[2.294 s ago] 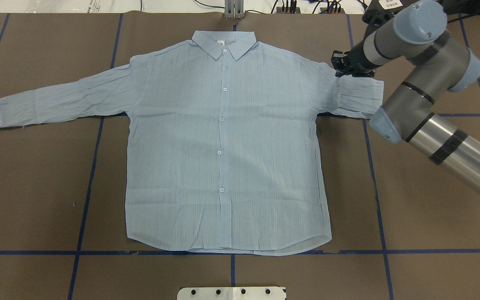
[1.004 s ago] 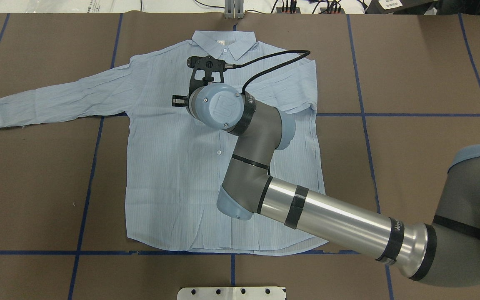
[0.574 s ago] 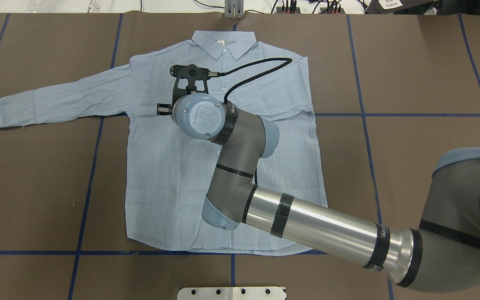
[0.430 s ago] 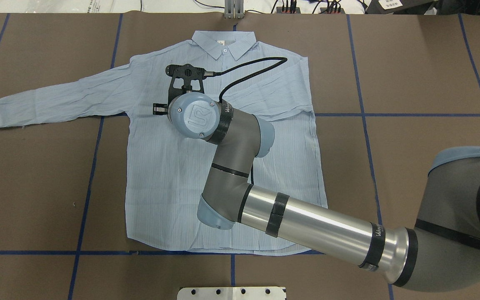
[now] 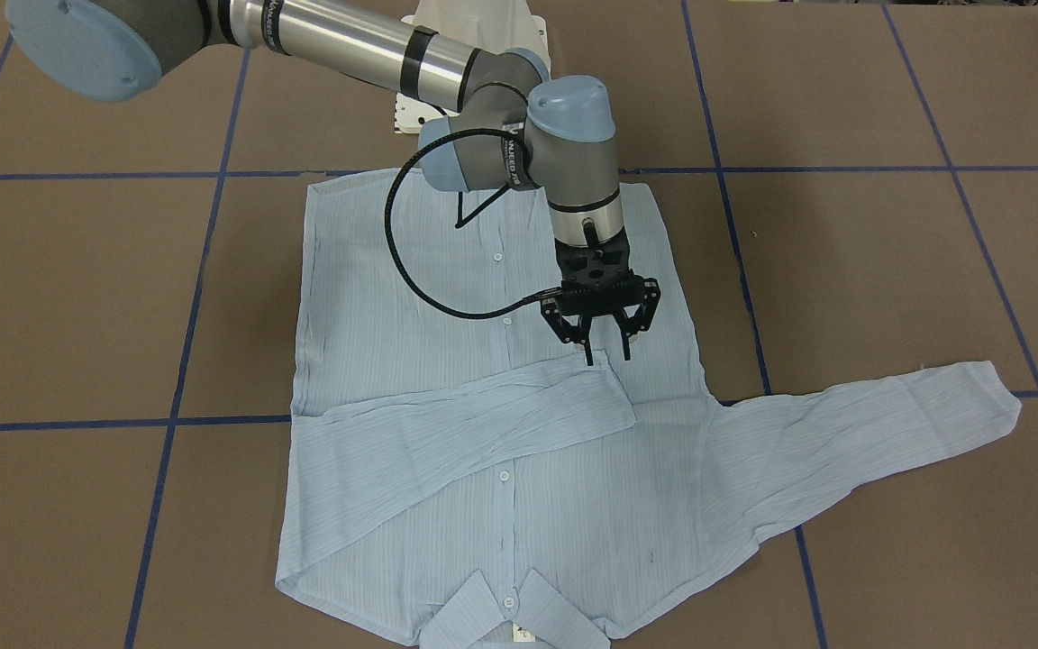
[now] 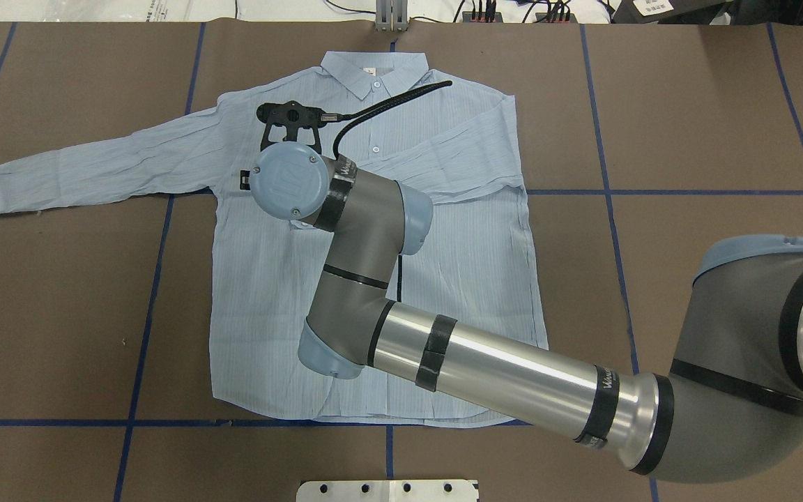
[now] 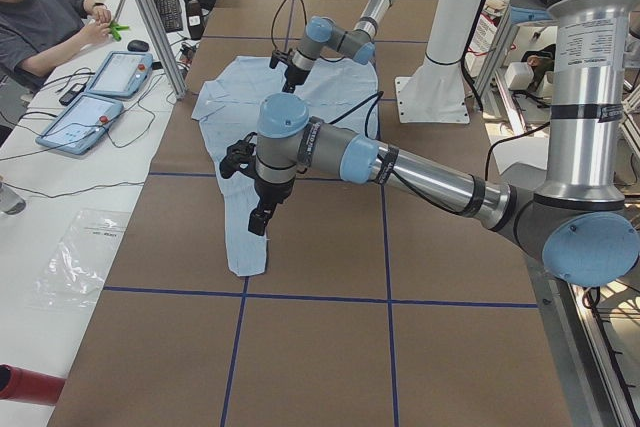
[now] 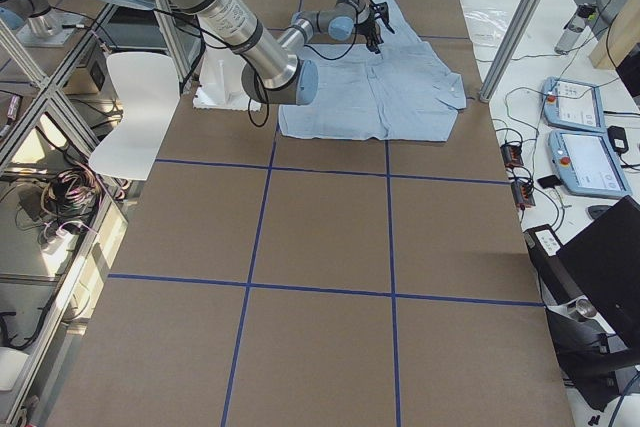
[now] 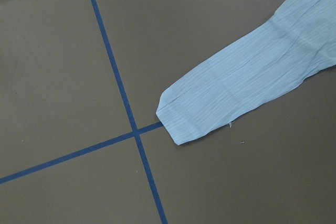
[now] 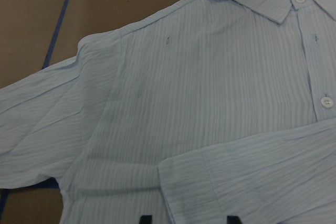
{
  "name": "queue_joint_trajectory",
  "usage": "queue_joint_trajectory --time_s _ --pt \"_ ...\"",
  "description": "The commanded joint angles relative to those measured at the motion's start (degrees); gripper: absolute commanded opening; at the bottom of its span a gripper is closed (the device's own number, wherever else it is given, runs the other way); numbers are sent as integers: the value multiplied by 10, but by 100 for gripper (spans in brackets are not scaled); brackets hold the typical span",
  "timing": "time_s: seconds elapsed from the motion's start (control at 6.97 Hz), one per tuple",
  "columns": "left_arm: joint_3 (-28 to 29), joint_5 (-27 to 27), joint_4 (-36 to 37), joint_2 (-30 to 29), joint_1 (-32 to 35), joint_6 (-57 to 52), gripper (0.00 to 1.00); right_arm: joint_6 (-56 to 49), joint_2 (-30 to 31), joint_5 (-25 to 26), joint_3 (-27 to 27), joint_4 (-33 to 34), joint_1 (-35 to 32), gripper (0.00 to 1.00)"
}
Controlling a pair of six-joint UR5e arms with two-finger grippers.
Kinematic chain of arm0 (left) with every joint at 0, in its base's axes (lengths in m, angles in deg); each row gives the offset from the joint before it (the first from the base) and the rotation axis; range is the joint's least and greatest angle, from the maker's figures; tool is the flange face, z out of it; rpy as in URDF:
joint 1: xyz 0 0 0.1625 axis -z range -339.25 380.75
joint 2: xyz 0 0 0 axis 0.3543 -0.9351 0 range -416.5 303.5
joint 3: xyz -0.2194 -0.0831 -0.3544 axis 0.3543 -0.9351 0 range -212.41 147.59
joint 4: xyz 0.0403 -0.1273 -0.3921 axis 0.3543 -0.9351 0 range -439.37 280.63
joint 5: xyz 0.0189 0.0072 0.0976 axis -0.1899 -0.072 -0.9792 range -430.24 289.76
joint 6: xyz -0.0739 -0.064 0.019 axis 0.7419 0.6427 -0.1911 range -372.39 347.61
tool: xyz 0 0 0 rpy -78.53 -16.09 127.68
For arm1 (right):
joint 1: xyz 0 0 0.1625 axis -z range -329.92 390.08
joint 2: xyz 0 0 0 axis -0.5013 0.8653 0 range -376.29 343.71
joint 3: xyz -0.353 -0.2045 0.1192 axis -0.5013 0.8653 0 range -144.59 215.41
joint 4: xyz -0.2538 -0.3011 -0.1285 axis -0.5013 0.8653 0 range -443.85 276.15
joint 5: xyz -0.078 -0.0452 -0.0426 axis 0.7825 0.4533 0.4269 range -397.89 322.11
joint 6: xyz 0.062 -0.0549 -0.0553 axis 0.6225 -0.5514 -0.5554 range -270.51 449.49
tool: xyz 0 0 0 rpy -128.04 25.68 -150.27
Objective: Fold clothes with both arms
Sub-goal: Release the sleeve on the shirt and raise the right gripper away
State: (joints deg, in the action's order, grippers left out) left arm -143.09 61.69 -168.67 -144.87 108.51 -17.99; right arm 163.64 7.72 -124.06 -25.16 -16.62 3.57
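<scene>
Thin light-blue button-up shirt [image 5: 501, 505] flat on the brown surface [image 5: 77, 297], one sleeve [image 5: 465, 433] folded across.
Jaws of the silver-grey right arm [image 5: 569, 135] hang open over the cuff [image 5: 605, 401]; whether the left arm [image 7: 430, 179] has its jaws open or closed cannot be told.

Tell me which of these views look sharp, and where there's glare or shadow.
Overhead exterior: sharp and evenly lit, with a bright streak of glare along the silver tube of the right arm and hardly any shadow on the shirt. Right wrist-mounted: a slightly soft close-up, the fingertips of the right gripper cut off at the bottom edge. Left wrist-mounted: crisp, no glare.
</scene>
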Motion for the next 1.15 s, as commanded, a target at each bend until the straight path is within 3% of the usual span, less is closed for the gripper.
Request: queue_joint_trajectory --time_s 0.0,0.29,0.57,0.86,1.0 --pt "39 1 -1 -41 -3 12 100 -15 -8 -120 -23 115 -55 100" --pt "56 45 -30 -51 -4 12 100 -136 27 -235 -107 237 -145 100" --pt "57 47 -85 -48 -9 15 100 -329 177 -307 -287 337 -242 100" --pt "58 46 -87 -43 -24 16 100 -535 303 -345 -398 398 -347 100" --pt "63 42 -97 -38 -27 55 100 -603 349 -368 -429 413 -384 100"
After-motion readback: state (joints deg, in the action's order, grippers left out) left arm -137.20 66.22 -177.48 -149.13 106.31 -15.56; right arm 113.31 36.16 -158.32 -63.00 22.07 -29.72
